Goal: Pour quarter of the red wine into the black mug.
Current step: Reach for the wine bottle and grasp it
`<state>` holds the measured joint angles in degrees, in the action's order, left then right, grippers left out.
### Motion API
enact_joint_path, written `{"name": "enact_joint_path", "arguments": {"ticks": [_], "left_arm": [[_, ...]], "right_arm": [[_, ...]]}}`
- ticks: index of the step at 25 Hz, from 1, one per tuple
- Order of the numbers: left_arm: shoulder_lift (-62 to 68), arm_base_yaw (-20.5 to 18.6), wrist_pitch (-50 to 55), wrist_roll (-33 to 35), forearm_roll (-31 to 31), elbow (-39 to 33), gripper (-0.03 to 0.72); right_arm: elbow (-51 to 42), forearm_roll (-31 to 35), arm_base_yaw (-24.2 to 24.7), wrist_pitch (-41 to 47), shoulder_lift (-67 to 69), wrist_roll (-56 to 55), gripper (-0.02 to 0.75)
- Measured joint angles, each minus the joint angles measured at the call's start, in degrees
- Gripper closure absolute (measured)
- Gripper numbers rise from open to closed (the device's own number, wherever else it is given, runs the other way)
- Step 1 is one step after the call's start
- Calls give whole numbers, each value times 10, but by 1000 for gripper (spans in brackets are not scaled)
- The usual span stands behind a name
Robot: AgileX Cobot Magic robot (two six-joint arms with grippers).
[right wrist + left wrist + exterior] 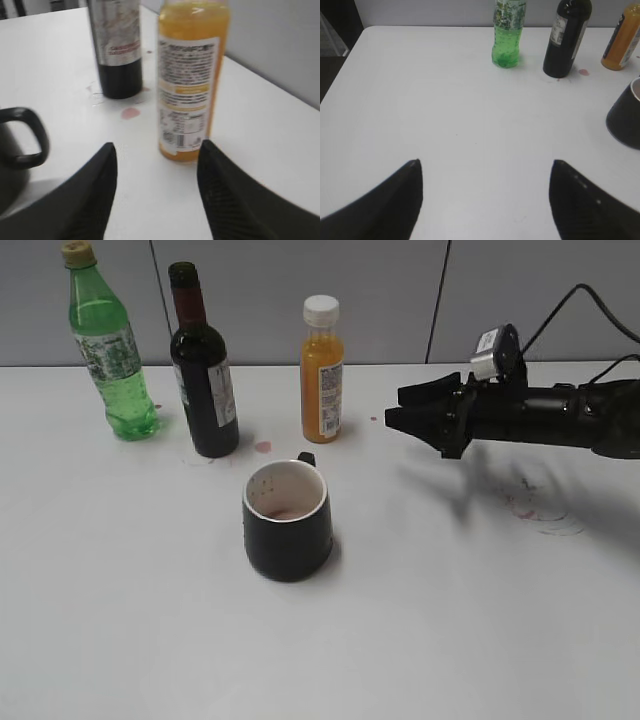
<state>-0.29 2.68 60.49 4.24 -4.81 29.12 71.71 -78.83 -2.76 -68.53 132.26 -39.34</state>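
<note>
The red wine bottle [204, 370] stands upright at the back of the white table, dark glass with a white label; it also shows in the left wrist view [566, 37] and the right wrist view [116, 47]. The black mug [287, 520] sits in front of it, with a little reddish liquid inside; its side shows in the left wrist view [626, 117] and its handle in the right wrist view [25, 136]. My right gripper [393, 407] [157, 150] is open and empty, hovering right of the orange juice bottle. My left gripper [485, 165] is open and empty above bare table, out of the exterior view.
A green plastic bottle [107, 345] [508, 32] stands at the back left. An orange juice bottle [322, 370] [192, 80] with a white cap stands right of the wine. Pink spill marks [262, 447] [535, 502] lie by the wine bottle and under my right arm.
</note>
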Motion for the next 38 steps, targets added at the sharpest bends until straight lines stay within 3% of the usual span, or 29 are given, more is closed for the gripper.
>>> {"name": "enact_joint_path", "arguments": {"ticks": [5, 8, 14, 26, 28, 34, 38], "left_arm": [[0, 0, 0, 0, 0, 0, 99], [0, 0, 0, 0, 0, 0, 99], [0, 0, 0, 0, 0, 0, 99], [0, 0, 0, 0, 0, 0, 99], [0, 0, 0, 0, 0, 0, 99], [0, 0, 0, 0, 0, 0, 99], [0, 0, 0, 0, 0, 0, 99]], "right_arm": [[0, 123, 0, 67, -1, 0, 128], [0, 191, 0, 144, -7, 3, 88], [0, 338, 1, 362, -56, 13, 90], [23, 417, 2, 728, -207, -4, 127], [37, 469, 2, 785, -227, 46, 133], [142, 742, 2, 1017, -238, 317, 142], [225, 811, 2, 1176, -238, 402, 142]]}}
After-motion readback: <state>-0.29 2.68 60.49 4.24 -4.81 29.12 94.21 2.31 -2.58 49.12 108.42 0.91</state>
